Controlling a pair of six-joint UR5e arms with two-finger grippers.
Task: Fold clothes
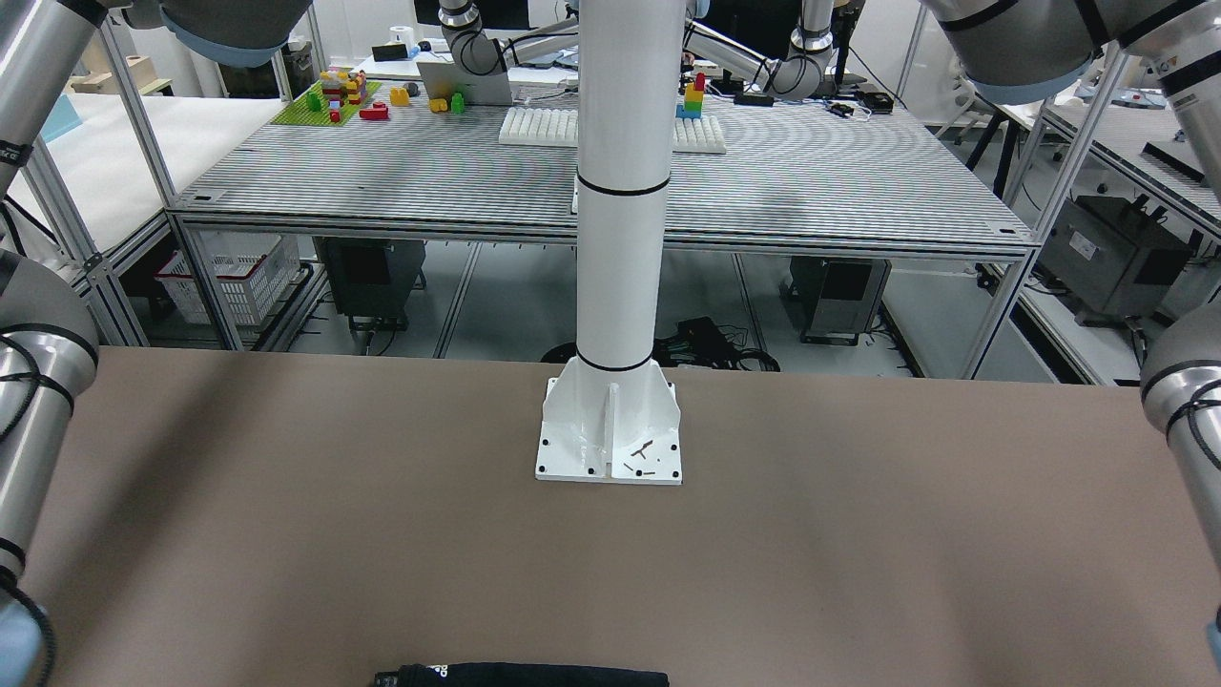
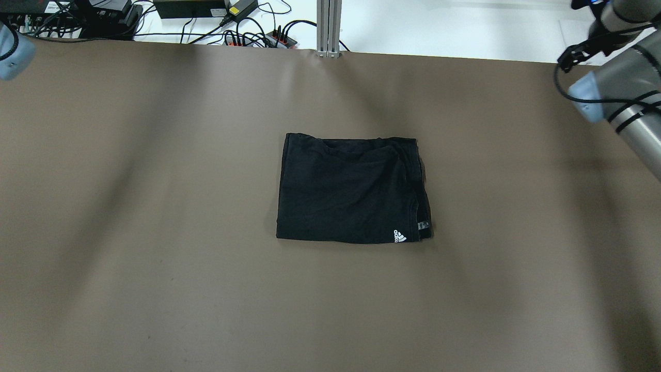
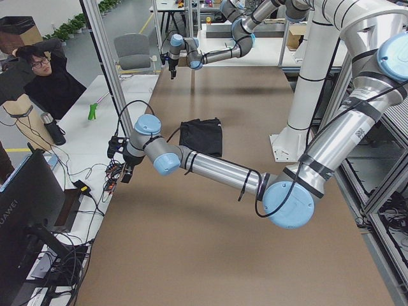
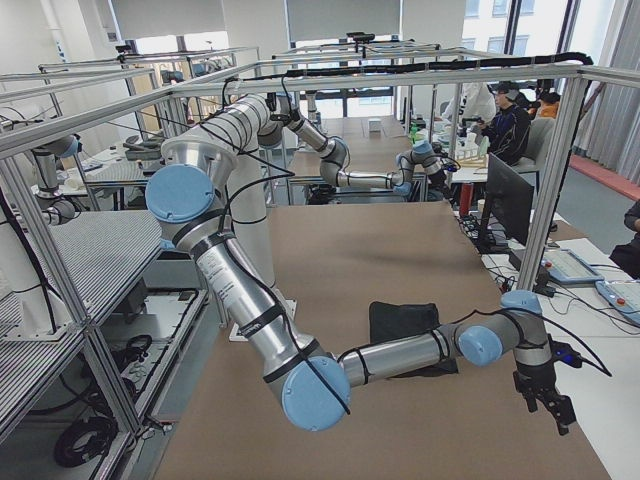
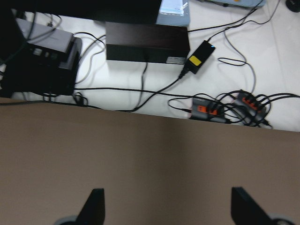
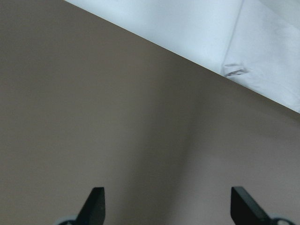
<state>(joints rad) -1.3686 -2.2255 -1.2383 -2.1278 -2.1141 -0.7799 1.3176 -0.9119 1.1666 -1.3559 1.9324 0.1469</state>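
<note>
While the T-shirt (image 2: 351, 188) lies folded flat, left gripper (image 5: 166, 206) and right gripper (image 6: 166, 206) hang spread, empty, well clear; likely best: leave fold undisturbed.

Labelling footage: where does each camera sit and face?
Front-facing: across table, facing robot's pedestal; arms at edges.
Overhead: behind robot, down onto folded T-shirt.
Left side: table end, left arm near.
Right side: opposite end, right arm near.
Left wrist: open left gripper near table edge.
Right wrist: open right gripper above table.
Side views share T-shirt.
</note>
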